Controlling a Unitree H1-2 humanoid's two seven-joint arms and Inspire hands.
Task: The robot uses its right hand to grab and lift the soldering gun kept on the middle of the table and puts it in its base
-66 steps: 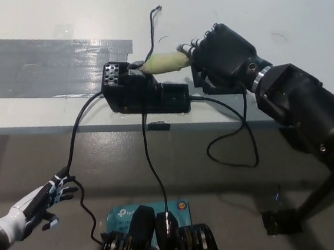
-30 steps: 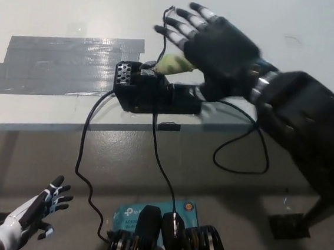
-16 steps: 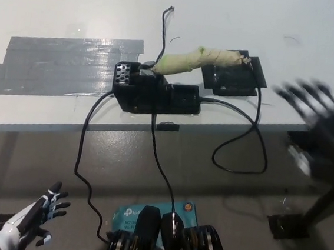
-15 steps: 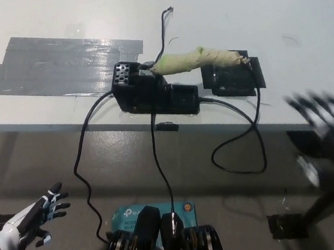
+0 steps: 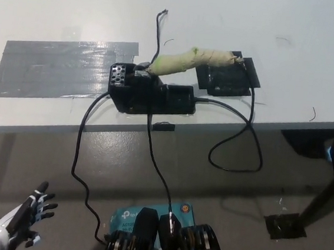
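The soldering gun (image 5: 189, 61), its handle wrapped in pale green tape, lies tilted with its tip end in the black base (image 5: 149, 92) near the white table's (image 5: 60, 8) front edge. Its rear end reaches over a flat black pad (image 5: 226, 78). Black cables (image 5: 235, 149) hang from the base and gun over the table edge. My white left hand (image 5: 20, 220) rests low at the picture's lower left, fingers spread, holding nothing. My black right hand is out of the picture.
A wide patch of grey tape (image 5: 54, 67) covers the table left of the base. Below the table edge a teal box (image 5: 146, 214) lies on the floor, and a dark stand foot (image 5: 284, 225) sits at the lower right.
My right hand let go of the soldering gun, drew back to the right and left the picture. The gun stays resting in the base. The camera shifted slightly.
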